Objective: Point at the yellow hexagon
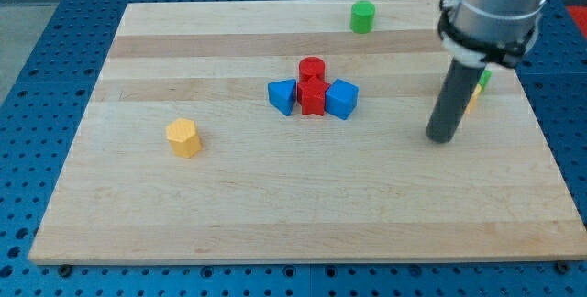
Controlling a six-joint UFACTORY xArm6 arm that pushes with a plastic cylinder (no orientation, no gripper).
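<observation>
The yellow hexagon lies on the wooden board at the view's left. My tip is the lower end of a dark rod at the view's right, far to the right of the yellow hexagon and not touching any block. A cluster sits mid-board between them: a blue block, a red cylinder, a red block and a blue cube.
A green cylinder stands near the board's top edge. Behind the rod, a green block and a yellow block show only in part. A blue perforated table surrounds the board.
</observation>
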